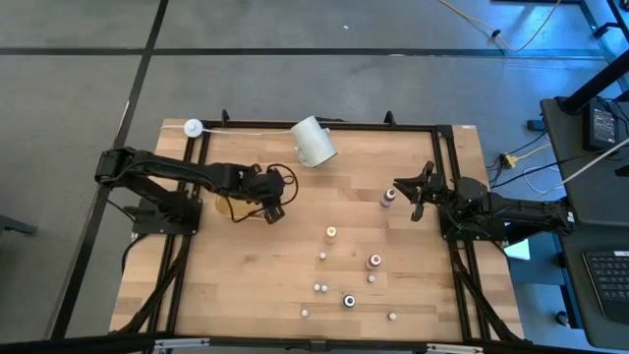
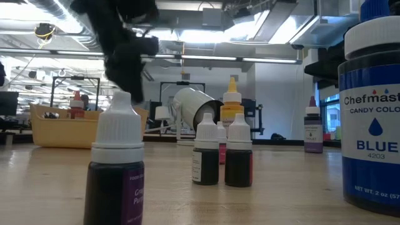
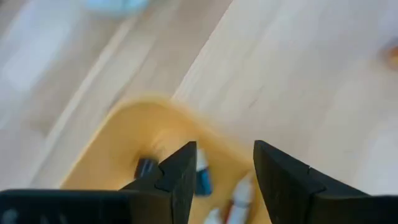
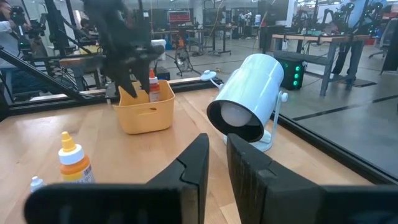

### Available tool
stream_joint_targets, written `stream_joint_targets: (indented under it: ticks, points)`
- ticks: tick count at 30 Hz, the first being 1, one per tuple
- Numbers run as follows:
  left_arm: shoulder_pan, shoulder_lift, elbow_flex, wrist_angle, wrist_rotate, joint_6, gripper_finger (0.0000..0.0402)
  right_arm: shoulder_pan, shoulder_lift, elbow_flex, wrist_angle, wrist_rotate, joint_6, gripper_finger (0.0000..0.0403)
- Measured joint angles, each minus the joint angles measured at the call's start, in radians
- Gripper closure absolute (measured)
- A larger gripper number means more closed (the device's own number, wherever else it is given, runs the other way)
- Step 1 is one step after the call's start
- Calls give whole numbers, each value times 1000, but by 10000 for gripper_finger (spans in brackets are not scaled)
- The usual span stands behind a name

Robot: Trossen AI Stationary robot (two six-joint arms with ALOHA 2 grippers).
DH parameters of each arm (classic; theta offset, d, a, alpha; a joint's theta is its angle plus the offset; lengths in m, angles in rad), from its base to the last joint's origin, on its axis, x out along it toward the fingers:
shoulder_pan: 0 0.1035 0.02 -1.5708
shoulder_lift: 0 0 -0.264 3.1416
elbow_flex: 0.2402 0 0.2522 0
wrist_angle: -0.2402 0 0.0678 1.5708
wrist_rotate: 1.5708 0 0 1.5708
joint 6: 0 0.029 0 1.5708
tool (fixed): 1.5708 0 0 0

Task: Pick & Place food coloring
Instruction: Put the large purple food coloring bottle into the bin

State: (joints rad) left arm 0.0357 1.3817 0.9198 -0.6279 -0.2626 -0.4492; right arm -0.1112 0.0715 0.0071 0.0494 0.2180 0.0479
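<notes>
Several tiny food coloring bottles (image 1: 331, 233) stand scattered on the near right half of the table; one (image 1: 390, 197) stands just left of my right gripper (image 1: 413, 192). More bottles (image 3: 202, 175) lie inside the yellow tray (image 3: 124, 143). My left gripper (image 3: 225, 163) hovers open and empty over the tray (image 1: 220, 205), blurred in the low view (image 2: 125, 56). My right gripper (image 4: 217, 155) waits at the table's right edge, its fingers a narrow gap apart, holding nothing.
A big white lamp stands tilted near the far edge, its mouth facing the right gripper (image 4: 239, 121). A purple-capped bottle (image 4: 74, 163) stands close to the right gripper. A large blue jar (image 2: 374, 119) sits by the low camera. Black rails frame the table.
</notes>
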Motion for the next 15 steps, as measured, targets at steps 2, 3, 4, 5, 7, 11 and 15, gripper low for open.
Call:
stream_joint_targets:
  ticks: [2, 3, 4, 5, 7, 11, 15]
  points:
    - [-22, -13, 25, 31, -1, 35, 249, 0, 0, 0, 0, 0, -1, 341]
    - [-36, -15, 33, 57, -3, 55, 250, 0, 0, 0, 0, 0, -1, 341]
    - [-49, -16, 40, 94, -4, 75, 251, 0, 0, 0, 0, 0, -2, 341]
    - [-64, -16, 47, 134, -4, 94, 252, 0, 0, 0, 0, 0, -3, 341]
    - [-91, -17, 52, 224, -4, 120, 253, 0, 0, 0, 0, 0, -3, 341]
    - [-137, -9, 52, 383, -4, 144, 252, 0, 0, 0, 0, 0, -3, 341]
    - [-182, -4, 52, 457, -6, 166, 249, 1, 0, 0, -1, -35, 3, 341]
